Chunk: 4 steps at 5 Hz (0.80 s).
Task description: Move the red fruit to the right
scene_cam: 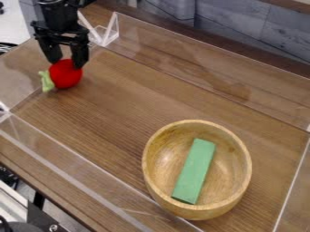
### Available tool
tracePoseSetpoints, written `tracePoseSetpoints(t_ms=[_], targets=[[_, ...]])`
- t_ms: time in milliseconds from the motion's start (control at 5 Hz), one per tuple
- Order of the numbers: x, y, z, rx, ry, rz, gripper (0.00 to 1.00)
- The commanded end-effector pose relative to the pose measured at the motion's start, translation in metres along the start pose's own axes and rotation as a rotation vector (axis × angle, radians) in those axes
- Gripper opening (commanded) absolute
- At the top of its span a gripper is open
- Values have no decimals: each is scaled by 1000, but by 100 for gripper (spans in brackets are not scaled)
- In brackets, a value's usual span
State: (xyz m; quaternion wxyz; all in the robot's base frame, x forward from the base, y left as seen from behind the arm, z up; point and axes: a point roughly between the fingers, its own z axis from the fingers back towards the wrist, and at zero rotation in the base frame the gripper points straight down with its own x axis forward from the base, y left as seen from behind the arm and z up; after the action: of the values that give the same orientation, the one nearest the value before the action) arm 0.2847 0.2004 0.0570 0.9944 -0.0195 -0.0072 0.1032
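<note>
The red fruit (64, 77) lies on the wooden table at the far left, its green leafy tip pointing left. My gripper (63, 57) hangs just above and behind the fruit, open, its black fingers straddling the fruit's top. Whether the fingers touch the fruit I cannot tell.
A wooden bowl (158, 169) holding a flat green block (194, 169) stands at the front right. Clear plastic walls (121, 208) fence the table along the front, left and right edges. Bare wood lies between fruit and bowl.
</note>
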Motion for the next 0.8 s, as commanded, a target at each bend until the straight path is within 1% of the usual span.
tracePoseSetpoints(t_ms=[0,200,600], targets=[[8,9,14,18,-44,17,100],[9,10,13,11,-43,22,100],[11,12,11,6,-42,32,100]])
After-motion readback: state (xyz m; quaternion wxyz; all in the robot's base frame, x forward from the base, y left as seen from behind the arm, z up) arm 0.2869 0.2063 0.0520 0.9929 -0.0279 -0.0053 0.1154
